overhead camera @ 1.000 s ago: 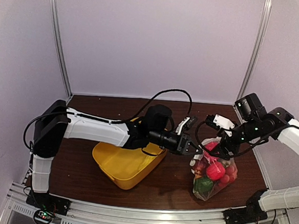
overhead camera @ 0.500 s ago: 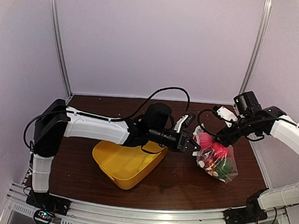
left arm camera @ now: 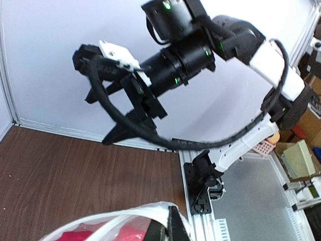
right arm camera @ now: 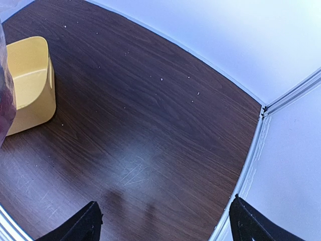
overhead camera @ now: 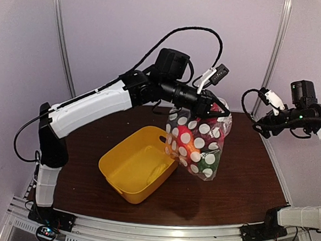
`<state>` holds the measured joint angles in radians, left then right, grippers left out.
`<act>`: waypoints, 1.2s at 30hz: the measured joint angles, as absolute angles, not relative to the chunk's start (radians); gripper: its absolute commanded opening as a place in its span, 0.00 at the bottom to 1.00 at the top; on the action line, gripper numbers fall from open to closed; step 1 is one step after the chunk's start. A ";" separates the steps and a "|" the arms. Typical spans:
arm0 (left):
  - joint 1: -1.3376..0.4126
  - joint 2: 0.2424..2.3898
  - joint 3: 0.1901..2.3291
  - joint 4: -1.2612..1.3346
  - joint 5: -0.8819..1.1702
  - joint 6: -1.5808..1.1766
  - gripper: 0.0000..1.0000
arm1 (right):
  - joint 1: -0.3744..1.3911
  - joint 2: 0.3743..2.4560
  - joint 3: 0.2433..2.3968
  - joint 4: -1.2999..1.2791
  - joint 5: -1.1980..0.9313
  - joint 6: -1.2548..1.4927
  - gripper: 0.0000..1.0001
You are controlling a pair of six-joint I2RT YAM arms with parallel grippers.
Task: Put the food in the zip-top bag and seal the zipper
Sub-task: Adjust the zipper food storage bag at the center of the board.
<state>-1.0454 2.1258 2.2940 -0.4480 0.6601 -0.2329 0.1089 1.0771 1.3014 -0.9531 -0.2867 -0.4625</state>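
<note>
- Top external shows the bag (overhead camera: 197,145) hanging in the air above the surface (overhead camera: 244,181), just right of the tub (overhead camera: 138,163) and touching neither.
- Food (overhead camera: 189,149) sits inside as red and green pieces piled nearly to the top, so its weight pulls the bag straight down.
- Left fingers (overhead camera: 214,109) are pinched shut on the bag's top edge, which probably keeps the mouth uppermost so nothing spills.
- Left wrist shows the bag's white rim (left arm camera: 125,217) at the fingers. It is likely the zipper, but I cannot tell whether it is sealed.
- Right fingers (right arm camera: 83,226) are spread wide and hold nothing, well off to the right. They are probably free to run along the zipper.
</note>
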 measured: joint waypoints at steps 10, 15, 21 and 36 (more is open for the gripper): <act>-1.166 2.161 2.240 -0.725 0.731 0.028 0.00 | -0.061 1.123 1.267 -1.073 -0.596 -0.675 0.84; -1.228 2.158 2.286 -0.824 0.709 0.116 0.00 | -0.063 1.110 1.266 -1.161 -0.748 -0.804 0.87; -1.199 2.118 2.341 -0.799 0.713 0.139 0.00 | -0.063 1.098 1.314 -1.212 -0.849 -0.854 0.87; -1.112 2.197 2.392 -0.729 0.701 0.063 0.00 | -0.111 1.153 1.443 -1.253 -0.838 -0.881 0.87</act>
